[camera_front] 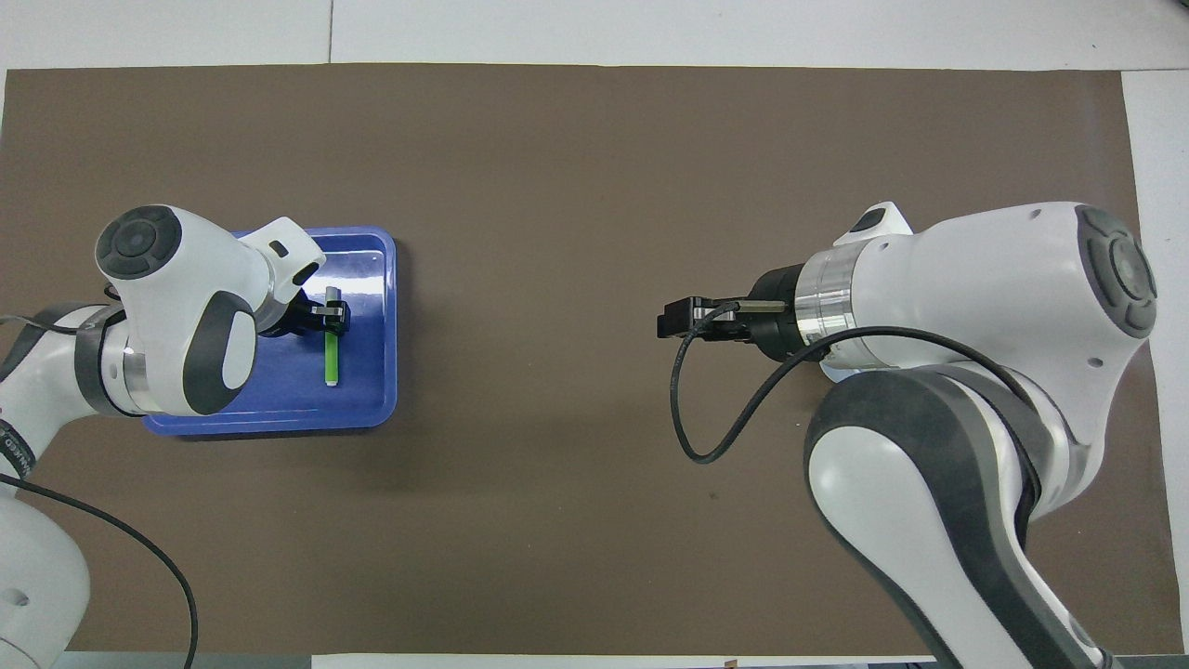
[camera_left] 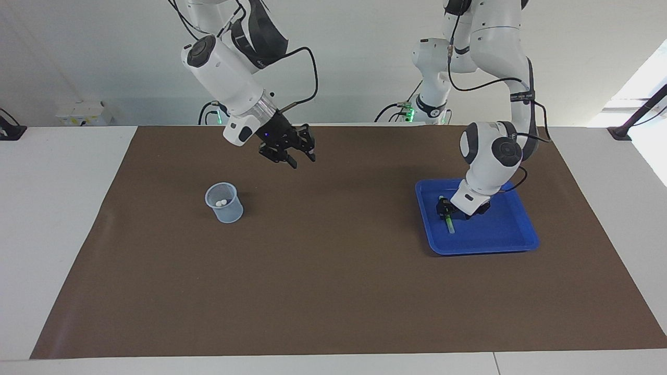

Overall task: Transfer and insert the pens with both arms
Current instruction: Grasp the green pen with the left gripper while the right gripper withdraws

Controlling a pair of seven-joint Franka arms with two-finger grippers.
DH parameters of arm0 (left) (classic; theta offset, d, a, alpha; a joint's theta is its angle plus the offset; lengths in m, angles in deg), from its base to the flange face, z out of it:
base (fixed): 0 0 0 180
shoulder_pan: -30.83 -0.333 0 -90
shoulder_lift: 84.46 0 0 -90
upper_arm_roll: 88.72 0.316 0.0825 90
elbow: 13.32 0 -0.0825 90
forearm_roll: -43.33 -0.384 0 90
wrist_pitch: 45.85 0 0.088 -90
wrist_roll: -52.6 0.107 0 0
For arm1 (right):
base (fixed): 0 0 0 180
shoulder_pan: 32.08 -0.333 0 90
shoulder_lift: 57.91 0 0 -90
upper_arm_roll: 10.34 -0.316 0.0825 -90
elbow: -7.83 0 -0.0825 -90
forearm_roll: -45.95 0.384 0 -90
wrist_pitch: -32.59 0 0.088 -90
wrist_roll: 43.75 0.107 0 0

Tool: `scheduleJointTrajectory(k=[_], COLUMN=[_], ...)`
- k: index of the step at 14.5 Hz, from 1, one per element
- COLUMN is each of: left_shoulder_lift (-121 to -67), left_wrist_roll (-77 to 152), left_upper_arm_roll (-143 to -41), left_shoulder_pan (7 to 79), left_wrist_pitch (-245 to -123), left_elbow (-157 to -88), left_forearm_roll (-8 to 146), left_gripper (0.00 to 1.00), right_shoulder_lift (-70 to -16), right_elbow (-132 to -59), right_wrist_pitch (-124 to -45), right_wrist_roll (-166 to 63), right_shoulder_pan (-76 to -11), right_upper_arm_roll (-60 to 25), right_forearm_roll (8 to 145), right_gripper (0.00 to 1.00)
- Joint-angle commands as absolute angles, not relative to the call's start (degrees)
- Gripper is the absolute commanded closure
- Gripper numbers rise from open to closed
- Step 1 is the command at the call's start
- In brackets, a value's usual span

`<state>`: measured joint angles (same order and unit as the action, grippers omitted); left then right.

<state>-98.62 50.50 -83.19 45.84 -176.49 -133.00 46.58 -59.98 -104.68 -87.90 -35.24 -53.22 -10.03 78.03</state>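
**Left gripper down on the green pen**

In the blue tray [camera_left: 521,237], the green pen [camera_left: 449,225] lay under the left gripper [camera_left: 444,208], its fingers straddling it, protruding toward 6 o'clock in the facing view. Whether they gripped, I could not tell. The right gripper [camera_left: 292,155] hung over the brown mat [camera_left: 333,291], its opening unclear, the clear cup [camera_left: 224,203] at its 8 o'clock.

Glossy white arms [camera_left: 229,83], black cables [camera_front: 706,409]

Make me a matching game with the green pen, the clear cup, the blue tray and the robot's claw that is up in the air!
Things:
1. green pen
2. clear cup
3. blue tray
4. right gripper

Places or states:
A. holds two pale pen ends
B. raised over the bare brown mat
C. lies in the tray, with the left gripper down on it
D. sits at the left arm's end of the table

Pairs: 1-C, 2-A, 3-D, 4-B
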Motion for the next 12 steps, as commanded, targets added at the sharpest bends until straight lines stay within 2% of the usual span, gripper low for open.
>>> scheduleJointTrajectory(k=[1, 7, 12], left_shoulder_lift=[-99.05, -98.96, -98.17], left_wrist_roll=[49.61, 49.52, 42.96], left_upper_arm_roll=[-82.83, -82.74, -82.22], left_shoulder_pan=[46.30, 45.60, 45.07], left_wrist_pitch=[-176.37, -170.23, -150.22], left_elbow=[-133.03, -128.82, -115.39], left_forearm_roll=[45.87, 48.60, 53.95], left_gripper=[1.00, 1.00, 1.00], right_shoulder_lift=[-60.64, -60.64, -60.64], right_elbow=[-105.54, -105.54, -105.54], right_wrist_pitch=[-88.79, -88.79, -88.87], right_wrist_roll=[-34.79, -34.70, -33.65], right_shoulder_pan=[-53.09, -53.09, -53.09], right_upper_arm_roll=[-10.16, -10.25, -10.25], right_forearm_roll=[79.53, 79.53, 79.62], right_gripper=[0.43, 0.43, 0.42])
